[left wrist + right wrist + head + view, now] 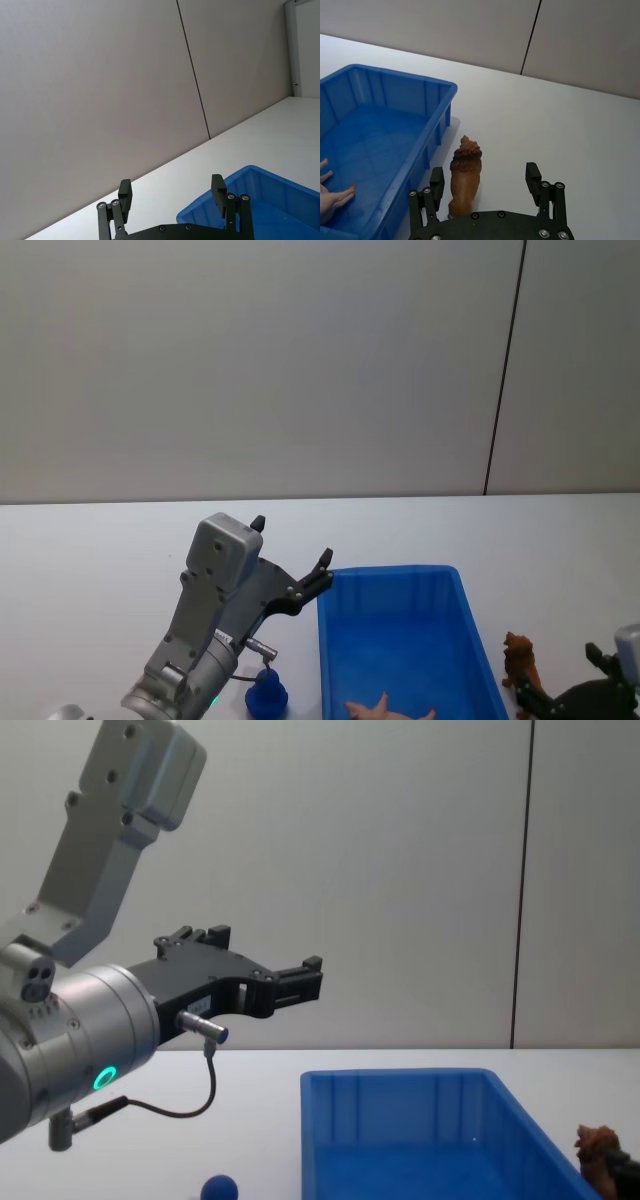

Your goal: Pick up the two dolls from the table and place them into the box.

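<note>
Brown doll point(465, 175) is seen upright on the table point(560, 125), just beside the box point(395, 95) on its right. It is bracketed by the right gripper point(485, 172), whose fingers are spread wide and not closed on it, apparently lined up for a grasp. Blue doll point(266, 695) is seen on the table at the box's left. The left gripper point(171, 185) is held raised near the box's left rim, wide open and empty.

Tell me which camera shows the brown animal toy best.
Right wrist view: the brown toy stands whole, close, beside the box, before the open right gripper. Head view shows it small; chest view crops it at the lower edge.
</note>
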Controlling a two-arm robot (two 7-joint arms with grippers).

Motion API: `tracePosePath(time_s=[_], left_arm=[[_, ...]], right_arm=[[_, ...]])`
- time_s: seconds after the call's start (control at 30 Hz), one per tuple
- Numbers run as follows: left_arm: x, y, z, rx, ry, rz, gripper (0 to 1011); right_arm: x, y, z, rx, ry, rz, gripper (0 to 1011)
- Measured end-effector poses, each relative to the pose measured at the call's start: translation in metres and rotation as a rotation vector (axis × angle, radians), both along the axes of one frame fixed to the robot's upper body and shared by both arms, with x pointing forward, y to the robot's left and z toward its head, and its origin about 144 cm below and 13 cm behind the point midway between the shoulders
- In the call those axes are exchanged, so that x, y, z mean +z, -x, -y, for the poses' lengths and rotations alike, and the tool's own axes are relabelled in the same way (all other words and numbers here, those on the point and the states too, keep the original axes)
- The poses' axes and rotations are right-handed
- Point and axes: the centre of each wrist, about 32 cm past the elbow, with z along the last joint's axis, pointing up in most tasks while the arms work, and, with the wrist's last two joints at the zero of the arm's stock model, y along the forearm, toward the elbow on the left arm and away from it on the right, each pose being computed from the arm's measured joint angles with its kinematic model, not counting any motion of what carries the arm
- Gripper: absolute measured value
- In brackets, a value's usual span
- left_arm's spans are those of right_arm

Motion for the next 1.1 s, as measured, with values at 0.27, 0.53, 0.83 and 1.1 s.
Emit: tracePosePath(time_s=[0.27, 0.53, 0.83, 1.1], left_arm=[[0.000, 0.000, 0.000, 0.000, 0.000, 0.000, 1001], [0.000, 0.000, 0.000, 0.000, 0.000, 0.000, 1001], [0.000, 0.000, 0.000, 0.000, 0.000, 0.000, 1001], [0.000, 0.000, 0.000, 0.000, 0.000, 0.000, 1002]], right_arm=[[-0.012, -0.004, -0.001, 0.007, -0.013, -0.022, 1001], [-0.023, -0.010, -0.005, 0.017, -0.021, -0.044, 967], [-0.033, -0.017, -0.009, 0.025, -0.019, -0.065, 729], [-0.038, -0.023, -0.012, 0.031, -0.020, -0.072, 490]])
